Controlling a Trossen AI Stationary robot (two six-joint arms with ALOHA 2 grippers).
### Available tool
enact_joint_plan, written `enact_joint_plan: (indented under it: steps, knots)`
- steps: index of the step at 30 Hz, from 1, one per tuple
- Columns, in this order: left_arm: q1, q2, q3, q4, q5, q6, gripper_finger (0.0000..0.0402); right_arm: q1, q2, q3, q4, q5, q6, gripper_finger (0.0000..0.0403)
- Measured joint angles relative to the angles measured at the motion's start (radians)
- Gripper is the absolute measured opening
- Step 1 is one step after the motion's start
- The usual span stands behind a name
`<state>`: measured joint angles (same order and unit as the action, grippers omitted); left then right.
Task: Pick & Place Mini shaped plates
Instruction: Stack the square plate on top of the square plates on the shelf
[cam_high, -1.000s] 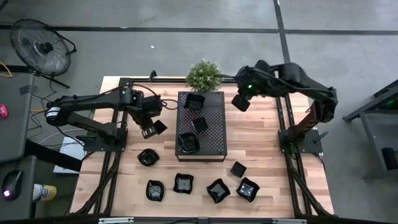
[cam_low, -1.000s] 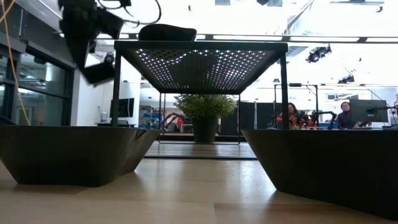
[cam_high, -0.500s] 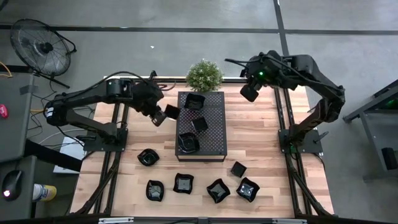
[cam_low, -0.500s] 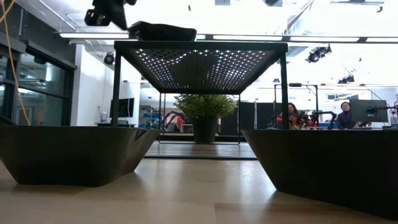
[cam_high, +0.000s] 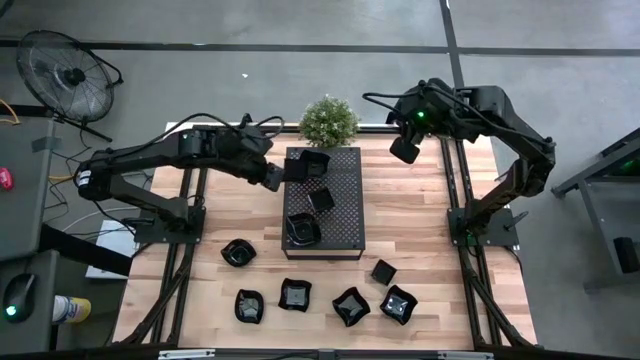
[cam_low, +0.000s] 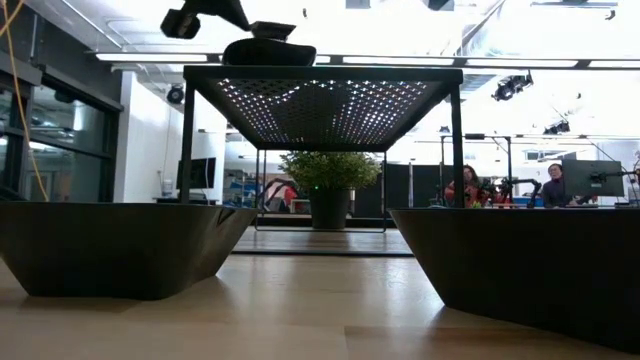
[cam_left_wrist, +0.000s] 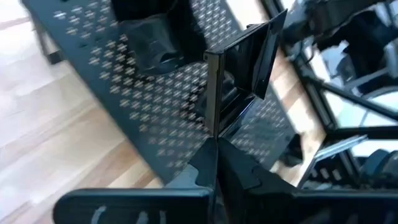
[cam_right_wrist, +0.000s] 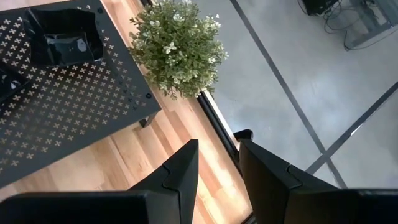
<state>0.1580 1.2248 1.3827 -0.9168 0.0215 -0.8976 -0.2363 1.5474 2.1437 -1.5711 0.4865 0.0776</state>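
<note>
Held over the perforated tray (cam_high: 323, 200), near its 10 o'clock corner: a small square plate (cam_left_wrist: 239, 74), glossy black, thin-walled, tilted on edge, pinched by one rim in the left gripper (cam_high: 274, 177), fingers clamped tight on that rim. Best done by levelling the plate, lowering onto a bare patch of tray between the plate at 12 o'clock (cam_high: 313, 163) and the one near the middle (cam_high: 320, 200), and letting go only once the base sits flat; likely to skid or tip if dropped on edge. Another plate at the tray's 7 o'clock (cam_high: 302, 228). Six more plates waiting on the wooden table (cam_high: 420, 230) toward 6 o'clock, wavy-rimmed and square, all shiny black. Right gripper (cam_high: 404, 150) parked at 2 o'clock beyond the potted plant (cam_high: 327, 120), fingers partly apart, holding nothing.
</note>
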Motion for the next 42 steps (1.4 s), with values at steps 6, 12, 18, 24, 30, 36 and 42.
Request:
enact_joint_plan:
  steps: [6, 12, 18, 24, 30, 36, 42]
  knots:
    - [-0.072, 0.032, 0.0, 0.07, -0.052, -0.11, 0.0, -0.003, -0.001, 0.0, 0.0, 0.005, -0.034, 0.0113]
    - [-0.149, 0.083, 0.0, 0.149, -0.127, -0.236, 0.0, -0.041, -0.002, 0.0, 0.0, 0.002, -0.035, 0.0113]
    - [-0.18, 0.143, 0.0, 0.249, -0.165, -0.341, 0.0, -0.079, -0.023, 0.0, 0.0, -0.027, -0.077, 0.0113]
    - [-0.221, 0.203, 0.0, 0.32, -0.221, -0.476, 0.0, -0.124, -0.057, 0.0, 0.0, -0.033, -0.124, 0.0113]
    - [-0.252, 0.223, -0.001, 0.297, -0.271, -0.589, 0.0, -0.17, -0.099, 0.0, 0.008, -0.069, -0.165, 0.0113]
    - [-0.256, 0.222, -0.001, 0.3, -0.287, -0.653, 0.0, -0.207, -0.122, 0.0, 0.018, -0.119, -0.194, 0.0113]
    - [-0.256, 0.221, -0.027, 0.311, -0.232, -0.684, 0.0, -0.217, -0.134, 0.0, 0.019, -0.148, -0.215, 0.0113]
